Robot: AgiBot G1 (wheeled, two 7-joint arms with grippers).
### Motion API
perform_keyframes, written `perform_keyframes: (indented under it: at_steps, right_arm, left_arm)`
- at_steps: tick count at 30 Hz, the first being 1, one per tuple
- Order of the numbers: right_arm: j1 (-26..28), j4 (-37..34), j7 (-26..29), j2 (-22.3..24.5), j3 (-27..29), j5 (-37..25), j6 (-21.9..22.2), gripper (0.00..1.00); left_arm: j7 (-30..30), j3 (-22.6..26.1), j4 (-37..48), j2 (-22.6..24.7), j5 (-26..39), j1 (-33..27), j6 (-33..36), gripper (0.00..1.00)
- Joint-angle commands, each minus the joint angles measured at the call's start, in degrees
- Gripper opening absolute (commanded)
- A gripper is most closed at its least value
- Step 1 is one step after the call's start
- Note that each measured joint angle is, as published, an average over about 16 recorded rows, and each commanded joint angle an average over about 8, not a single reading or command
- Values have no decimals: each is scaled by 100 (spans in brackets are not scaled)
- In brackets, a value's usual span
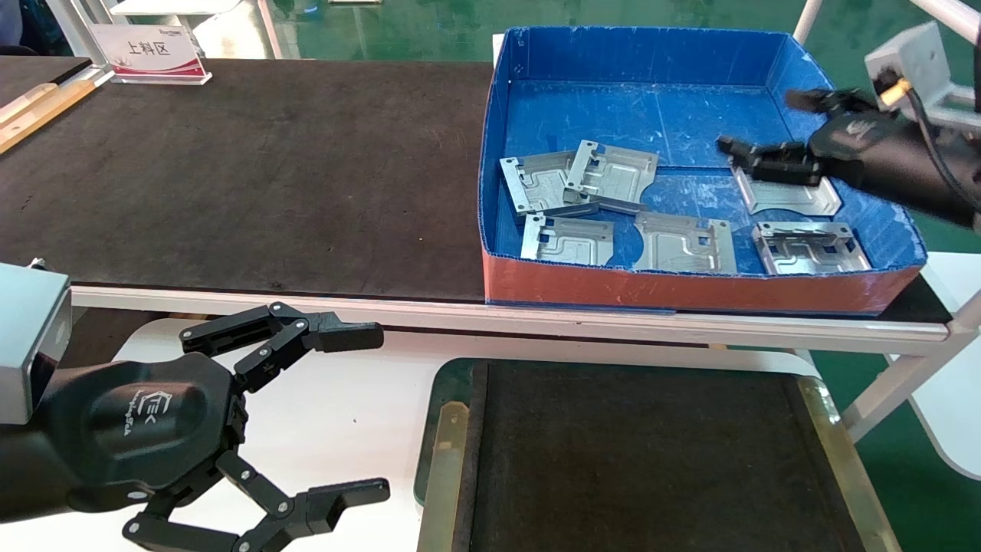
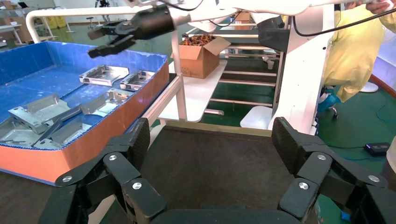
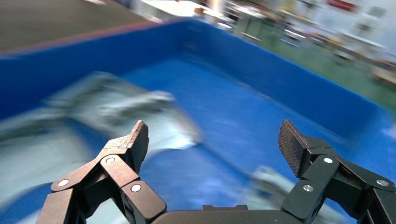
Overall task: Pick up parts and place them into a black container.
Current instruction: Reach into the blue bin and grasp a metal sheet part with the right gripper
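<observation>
Silver-grey parts (image 1: 613, 207) lie just under the spread right gripper (image 1: 755, 126).

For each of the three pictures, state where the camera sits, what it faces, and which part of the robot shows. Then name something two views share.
Head: above, looking down at the blue box of parts and the black container; both arms show.
Left wrist: behind the open left end effector, facing the container and box.
Right wrist: behind the open right end effector, facing into the box.
Shared: box and parts.
</observation>
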Motion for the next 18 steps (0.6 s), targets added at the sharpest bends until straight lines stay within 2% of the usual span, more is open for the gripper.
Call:
perform_keyframes:
  at_steps: [1,8,18]
  right_arm:
    - [190,-304,-119,-152,-36,-125,502,100]
    - [452,-904,-65,-504,-48,-182,1289,100]
    - [582,-1401,489,-779,-7,-126,2110,100]
  left_arm:
    - [0,0,0,0,0,0,0,100]
    - [0,0,0,0,0,0,0,100]
    - [0,1,0,0,0,0,0,100]
